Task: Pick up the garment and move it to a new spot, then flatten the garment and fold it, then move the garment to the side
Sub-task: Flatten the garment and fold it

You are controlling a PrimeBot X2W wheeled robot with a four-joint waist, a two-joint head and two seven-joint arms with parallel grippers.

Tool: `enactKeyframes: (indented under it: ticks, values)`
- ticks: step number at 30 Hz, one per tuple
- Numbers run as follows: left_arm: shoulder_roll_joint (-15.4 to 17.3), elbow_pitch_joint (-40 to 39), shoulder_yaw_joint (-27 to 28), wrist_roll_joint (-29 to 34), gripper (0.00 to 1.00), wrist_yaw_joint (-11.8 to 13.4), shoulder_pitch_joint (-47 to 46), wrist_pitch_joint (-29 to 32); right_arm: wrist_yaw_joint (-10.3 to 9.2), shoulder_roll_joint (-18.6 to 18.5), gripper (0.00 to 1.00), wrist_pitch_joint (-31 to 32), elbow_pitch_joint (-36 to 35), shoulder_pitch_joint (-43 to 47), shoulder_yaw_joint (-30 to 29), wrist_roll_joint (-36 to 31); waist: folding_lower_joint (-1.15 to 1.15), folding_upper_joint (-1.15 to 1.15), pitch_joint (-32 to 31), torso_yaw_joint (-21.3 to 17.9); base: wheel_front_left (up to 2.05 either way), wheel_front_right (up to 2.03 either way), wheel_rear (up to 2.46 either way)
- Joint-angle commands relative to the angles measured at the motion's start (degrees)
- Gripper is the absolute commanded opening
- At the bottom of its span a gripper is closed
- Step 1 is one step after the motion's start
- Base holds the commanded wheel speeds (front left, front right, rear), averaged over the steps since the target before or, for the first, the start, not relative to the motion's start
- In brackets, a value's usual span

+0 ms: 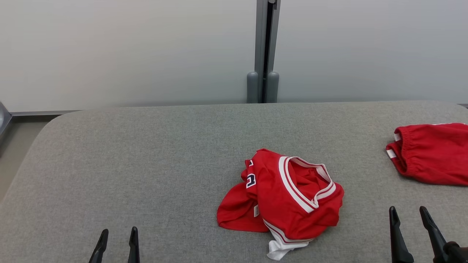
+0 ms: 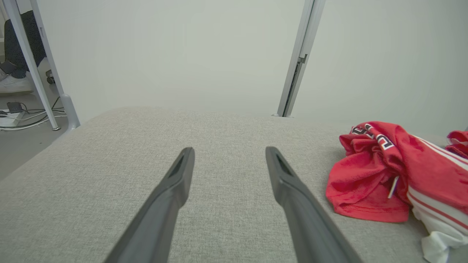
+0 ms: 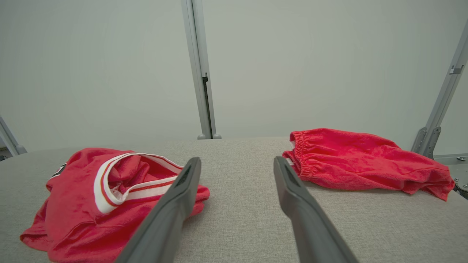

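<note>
A crumpled red jersey [image 1: 285,197] with white and red trim lies on the grey padded table [image 1: 146,164], a little right of the middle. In the left wrist view the jersey [image 2: 395,171] sits to the right, and in the right wrist view the jersey [image 3: 109,197] sits to the left. My left gripper [image 1: 119,235] is open near the front edge, well left of the jersey, holding nothing. My right gripper [image 1: 408,212] is open at the lower right, just right of the jersey, also holding nothing.
Red shorts [image 1: 431,153] with an elastic waistband lie at the table's right edge; the shorts [image 3: 365,160] are ahead of my right gripper. A grey post [image 1: 264,51] stands behind the table against a pale wall. Cables and a frame leg [image 2: 44,73] stand off the table's left side.
</note>
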Motion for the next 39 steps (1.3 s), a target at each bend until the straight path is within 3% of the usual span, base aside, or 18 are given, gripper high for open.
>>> enactKeyframes:
  ticks: [1, 8, 12, 19, 21, 27, 32, 34, 39]
  values:
    - [0.1, 0.0, 0.3, 0.4, 1.0, -0.2, -0.6, -0.3, -0.01, -0.3, 1.0, 0.0, 0.1, -0.5, 0.1, 0.2, 0.0, 0.0, 0.0, -0.1, 0.0, 0.0, 0.0]
    - [-0.1, -2.3, -0.9, -0.4, 1.0, -0.8, -2.4, -0.3, -0.01, -0.3, 1.0, 0.0, -0.3, -0.9, 1.5, -0.3, 0.0, 0.0, 0.2, -1.3, 0.0, 0.0, 0.0]
    - [-0.1, -4.2, -5.2, -1.9, 1.0, -0.8, -4.0, -0.3, -0.01, -0.3, 1.0, 0.0, -1.2, -1.3, 1.8, -0.6, 0.0, 0.0, 0.4, -2.7, 0.0, 0.0, 0.0]
    - [0.0, 3.9, -24.6, -6.1, 1.0, -3.8, -9.6, 2.3, -0.01, -0.3, 1.0, 0.0, -2.2, -2.7, 3.1, -0.3, 0.0, 0.0, 2.2, -4.9, 0.0, 0.0, 0.0]
    - [0.0, 7.2, -29.6, -10.2, 1.0, -4.1, -12.5, 3.7, -0.01, -0.3, 1.0, 0.0, -2.3, -3.3, 3.7, -0.3, 0.0, 0.0, 3.2, -5.9, 0.0, 0.0, 0.0]
    - [0.0, 17.3, -41.9, -18.9, 1.0, -1.1, -21.8, 5.1, -0.01, -0.3, 1.0, 0.0, -1.3, -5.9, 5.7, 0.5, 0.0, 0.0, 6.5, -10.8, 0.0, 0.0, 0.0]
    - [-0.1, 22.8, -46.1, -23.8, 1.0, 4.1, -26.8, 3.0, -0.01, -0.3, 1.0, 0.0, -0.9, -6.5, 5.6, 0.9, 0.0, 0.0, 7.5, -14.0, 0.0, 0.0, 0.0]
    - [0.0, 24.3, -47.2, -26.5, 0.0, 4.2, -28.0, 2.3, -0.01, -0.3, 1.0, 0.0, -0.9, -6.3, 5.4, 1.1, 0.0, 0.0, 7.7, -14.5, 0.0, 0.0, 0.0]
    - [0.0, 23.9, -47.6, -32.2, 0.0, 2.6, -30.2, 1.0, -0.01, -0.3, 1.0, 0.0, -1.0, -5.4, 4.6, 1.2, 0.0, 0.0, 7.4, -14.1, 0.0, 0.0, 0.0]
